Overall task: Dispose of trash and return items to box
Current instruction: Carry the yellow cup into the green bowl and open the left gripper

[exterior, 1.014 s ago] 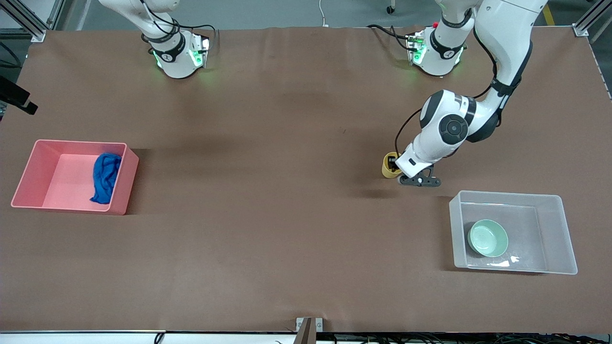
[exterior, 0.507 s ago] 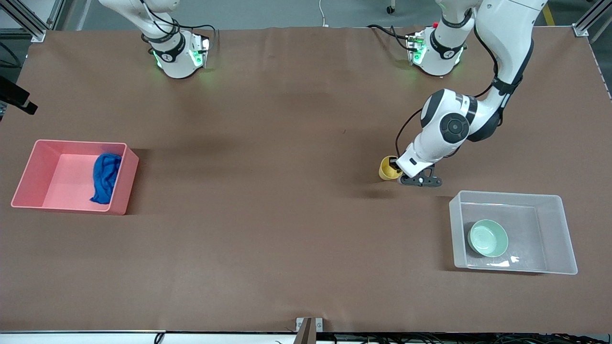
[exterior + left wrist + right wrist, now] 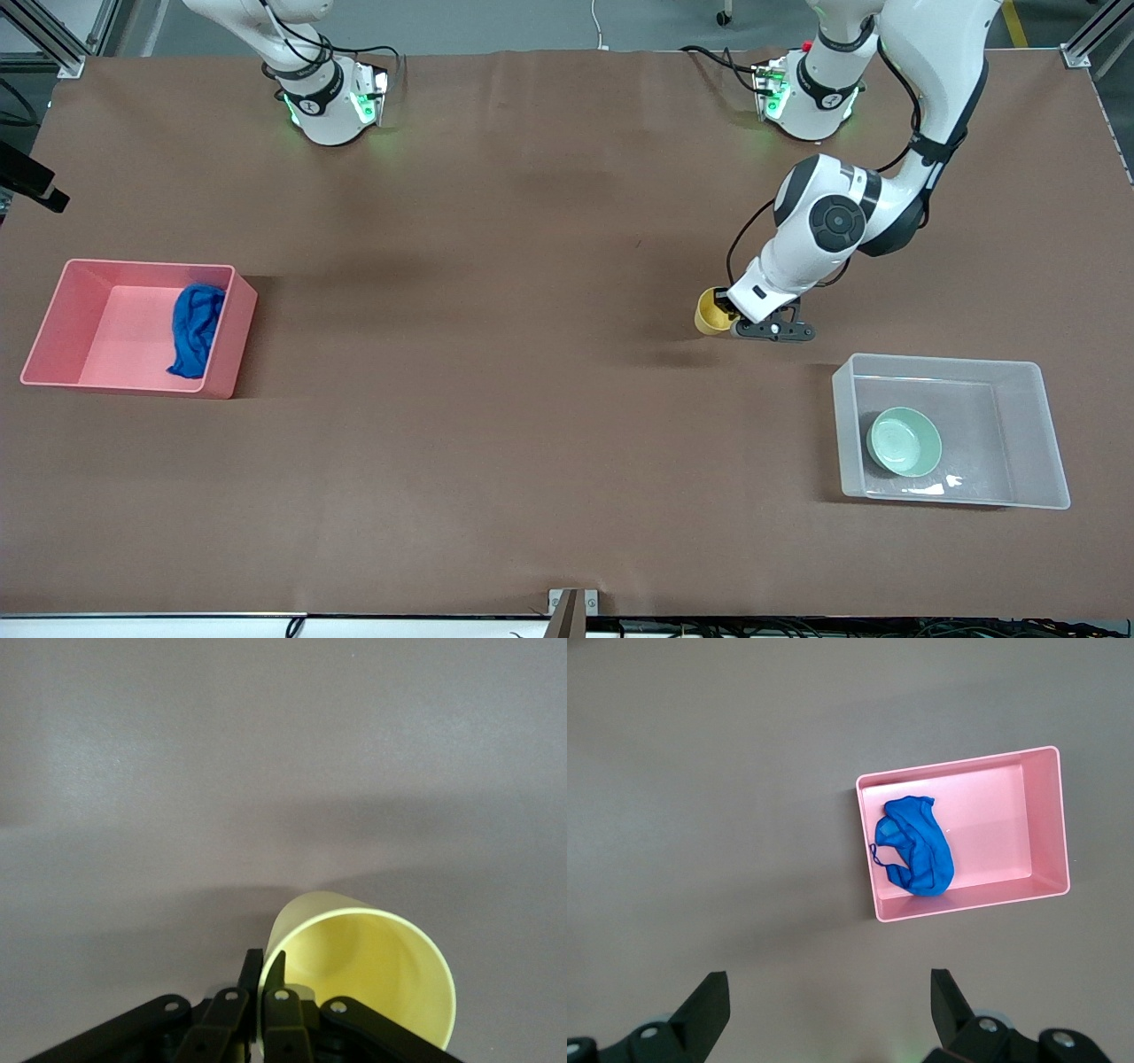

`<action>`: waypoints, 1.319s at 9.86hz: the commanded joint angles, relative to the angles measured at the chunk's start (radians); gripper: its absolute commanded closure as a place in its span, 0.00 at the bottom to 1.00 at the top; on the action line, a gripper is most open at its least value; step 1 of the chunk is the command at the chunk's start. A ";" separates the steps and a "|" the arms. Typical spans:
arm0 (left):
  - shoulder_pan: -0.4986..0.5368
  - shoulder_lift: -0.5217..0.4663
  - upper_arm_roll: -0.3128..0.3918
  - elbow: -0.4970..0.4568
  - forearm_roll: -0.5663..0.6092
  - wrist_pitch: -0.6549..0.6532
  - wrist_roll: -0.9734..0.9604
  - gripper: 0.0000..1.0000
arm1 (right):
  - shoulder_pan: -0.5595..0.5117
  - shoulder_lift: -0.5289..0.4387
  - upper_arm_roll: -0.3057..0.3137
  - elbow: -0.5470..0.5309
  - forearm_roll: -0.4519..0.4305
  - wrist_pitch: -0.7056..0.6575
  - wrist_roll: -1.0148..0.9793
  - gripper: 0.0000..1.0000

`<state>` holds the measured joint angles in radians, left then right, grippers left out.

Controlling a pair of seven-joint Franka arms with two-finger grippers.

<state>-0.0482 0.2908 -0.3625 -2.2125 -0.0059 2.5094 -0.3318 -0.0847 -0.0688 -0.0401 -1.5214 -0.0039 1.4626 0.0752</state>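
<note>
Both tools differ: left tool (image 3: 262, 992) pinches the half-hidden yellow cup's (image 3: 710, 313) wall; right tool (image 3: 828, 1005) gapes, empty.

place: robotics lab
evidence: two arm bases (image 3: 332, 102) bolted on brown-covered table (image 3: 496, 399), aluminium frame posts (image 3: 53, 35) at corners, cables along the table's edge

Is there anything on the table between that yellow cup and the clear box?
Nothing: the front view shows bare brown table between the yellow cup, held by the left end effector, and the clear box.
</note>
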 commanded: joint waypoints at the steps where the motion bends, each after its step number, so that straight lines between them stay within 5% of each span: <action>1: 0.017 -0.039 0.039 -0.003 0.024 0.000 -0.004 1.00 | -0.004 0.001 0.002 0.009 -0.010 -0.010 -0.009 0.00; 4: 0.018 -0.050 0.198 0.222 0.024 -0.226 0.098 1.00 | -0.006 0.001 0.000 0.009 -0.010 -0.010 -0.009 0.00; 9: 0.021 0.271 0.414 0.673 -0.005 -0.305 0.296 1.00 | -0.006 0.001 0.000 0.009 -0.010 -0.010 -0.009 0.00; 13: 0.025 0.424 0.511 0.761 -0.121 -0.305 0.517 1.00 | -0.006 0.001 0.000 0.009 -0.010 -0.010 -0.009 0.00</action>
<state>-0.0178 0.6671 0.1290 -1.4865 -0.1048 2.2234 0.1390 -0.0849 -0.0685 -0.0440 -1.5210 -0.0039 1.4619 0.0750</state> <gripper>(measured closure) 0.965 0.000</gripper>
